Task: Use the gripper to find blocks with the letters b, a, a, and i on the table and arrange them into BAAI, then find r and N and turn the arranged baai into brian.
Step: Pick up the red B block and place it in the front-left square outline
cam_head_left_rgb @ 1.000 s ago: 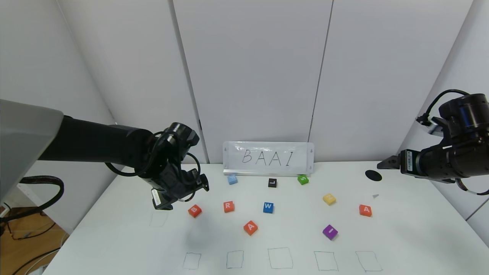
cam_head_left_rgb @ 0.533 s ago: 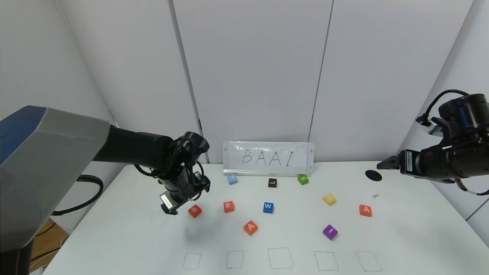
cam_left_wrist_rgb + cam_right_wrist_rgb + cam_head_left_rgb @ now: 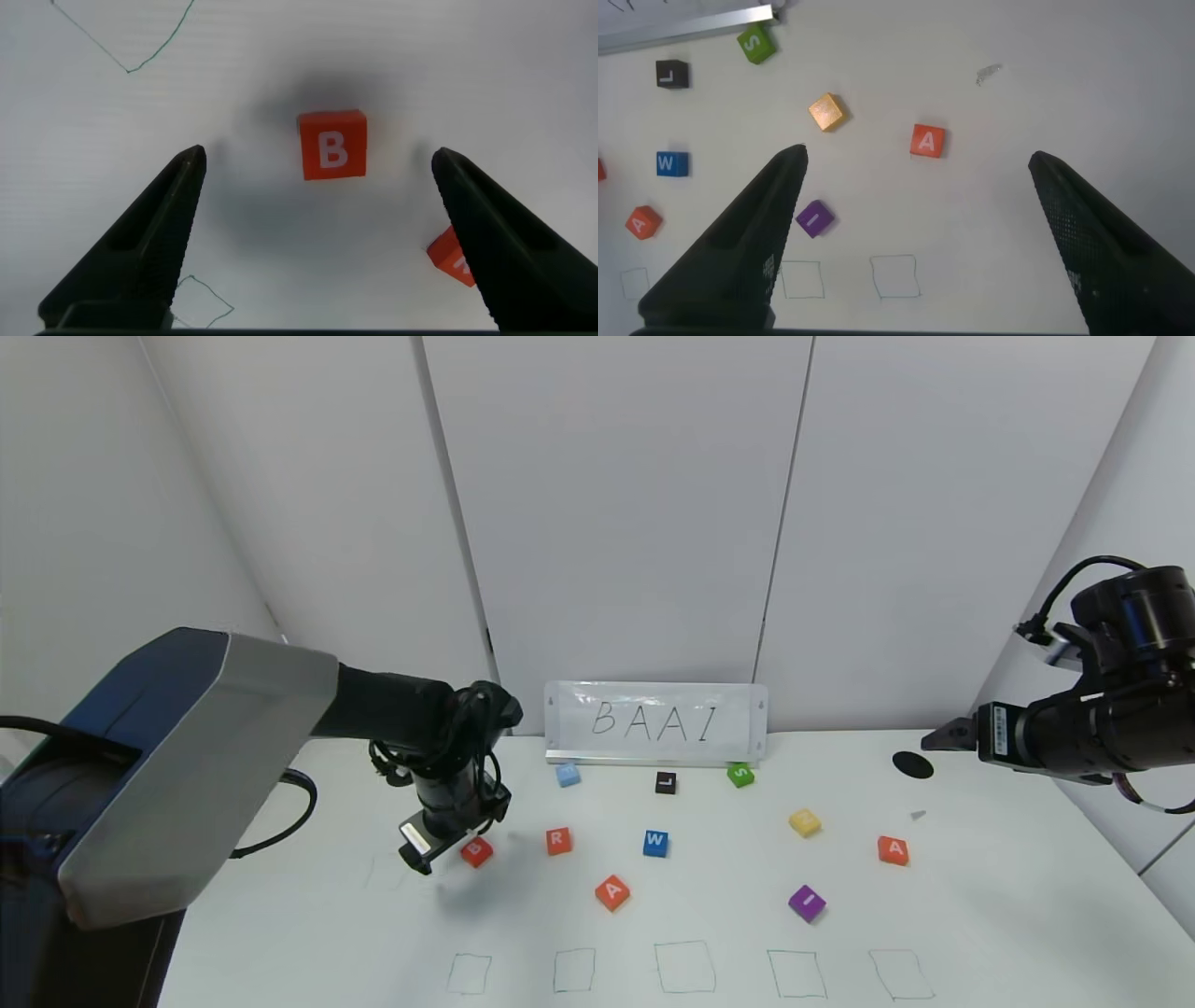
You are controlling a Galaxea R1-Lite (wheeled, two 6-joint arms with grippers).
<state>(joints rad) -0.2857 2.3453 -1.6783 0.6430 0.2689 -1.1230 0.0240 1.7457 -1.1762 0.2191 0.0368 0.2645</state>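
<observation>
The orange B block (image 3: 476, 850) lies on the white table (image 3: 990, 905) at the left. My left gripper (image 3: 446, 847) hangs just above it, open; in the left wrist view the B block (image 3: 332, 145) shows between the spread fingers of my left gripper (image 3: 318, 159). The orange R block (image 3: 558, 841) is to its right, partly behind a finger in the left wrist view (image 3: 450, 257). Two orange A blocks (image 3: 612, 892) (image 3: 893, 850) and the purple I block (image 3: 807, 903) lie farther right. My right gripper (image 3: 938, 739) is open, raised at the far right.
A blue W block (image 3: 655, 843), black L block (image 3: 665, 782), green S block (image 3: 740, 774), a light blue block (image 3: 568, 774) and a yellow block (image 3: 804, 822) lie about. A BAAI sign (image 3: 656, 722) stands at the back. Green square outlines (image 3: 684, 966) line the front edge.
My left arm has swung right and down; its gripper has come from left of the B block to just over it. The right arm and the blocks have not moved.
</observation>
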